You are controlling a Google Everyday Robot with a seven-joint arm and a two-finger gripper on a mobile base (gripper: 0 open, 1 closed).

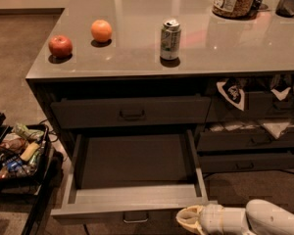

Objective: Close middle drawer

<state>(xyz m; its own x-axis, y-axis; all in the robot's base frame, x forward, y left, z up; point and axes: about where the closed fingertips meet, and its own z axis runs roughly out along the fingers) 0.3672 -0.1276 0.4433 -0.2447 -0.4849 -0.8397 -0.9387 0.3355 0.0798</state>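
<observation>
Middle drawer point(132, 196) stands pulled well out of the cabinet, front edge running nine to three. Gripper point(190, 219) hovers near the front's right end, three o'clock of the handle point(135, 218). Gripper is closed. The push should go toward twelve.

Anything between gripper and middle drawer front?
Nothing visible: camera view shows the gripper at the front of the open middle drawer, right of its handle; contact unclear.
</observation>
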